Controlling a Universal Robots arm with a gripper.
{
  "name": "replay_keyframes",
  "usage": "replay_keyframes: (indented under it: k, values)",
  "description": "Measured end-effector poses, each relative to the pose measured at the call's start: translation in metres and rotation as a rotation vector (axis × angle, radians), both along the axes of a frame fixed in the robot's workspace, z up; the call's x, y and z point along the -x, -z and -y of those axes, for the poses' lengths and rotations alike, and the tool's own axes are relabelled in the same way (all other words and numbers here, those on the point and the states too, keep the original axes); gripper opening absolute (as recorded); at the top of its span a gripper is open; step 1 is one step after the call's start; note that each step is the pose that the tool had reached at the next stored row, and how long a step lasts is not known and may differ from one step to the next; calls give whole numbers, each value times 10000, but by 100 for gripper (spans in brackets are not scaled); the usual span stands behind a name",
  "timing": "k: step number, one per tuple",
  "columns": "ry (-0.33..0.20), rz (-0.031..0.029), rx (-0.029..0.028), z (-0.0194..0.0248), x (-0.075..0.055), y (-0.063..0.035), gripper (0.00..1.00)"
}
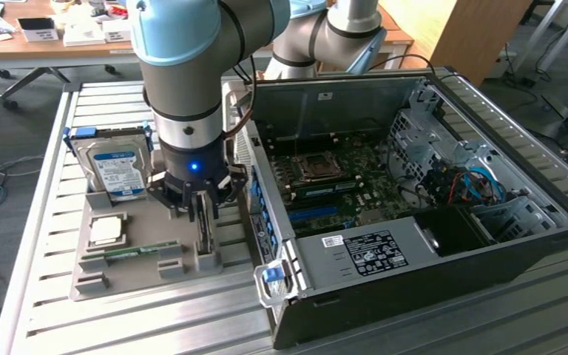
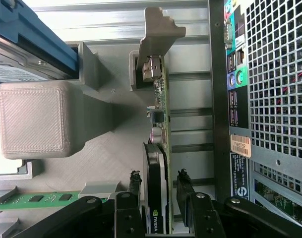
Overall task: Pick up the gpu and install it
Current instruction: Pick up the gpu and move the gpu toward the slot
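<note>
Poised to grab, nothing clamped yet.
We see the open black metal computer case (image 1: 521,244), the grey plastic tray (image 1: 126,277) just beside it, and the black gripper (image 1: 203,211) partly open astride the gpu (image 2: 155,158), a thin green-and-black card on edge nearest the case. Closing off-centre could tilt it and jam it in its slot.
</note>
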State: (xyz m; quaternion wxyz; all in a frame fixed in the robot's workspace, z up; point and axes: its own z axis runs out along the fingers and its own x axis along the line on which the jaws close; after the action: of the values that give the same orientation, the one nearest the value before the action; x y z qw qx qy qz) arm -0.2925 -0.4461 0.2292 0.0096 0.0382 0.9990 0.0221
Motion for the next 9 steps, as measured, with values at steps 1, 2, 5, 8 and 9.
replay_keyframes:
  k: [1, 2, 5, 8, 9]
  values:
    - [0, 0, 0, 0, 0, 0, 43]
    - [0, 0, 0, 0, 0, 0, 42]
    - [0, 0, 0, 0, 0, 0, 35]
    - [0, 0, 0, 0, 0, 0, 35]
    - [0, 0, 0, 0, 0, 0, 35]
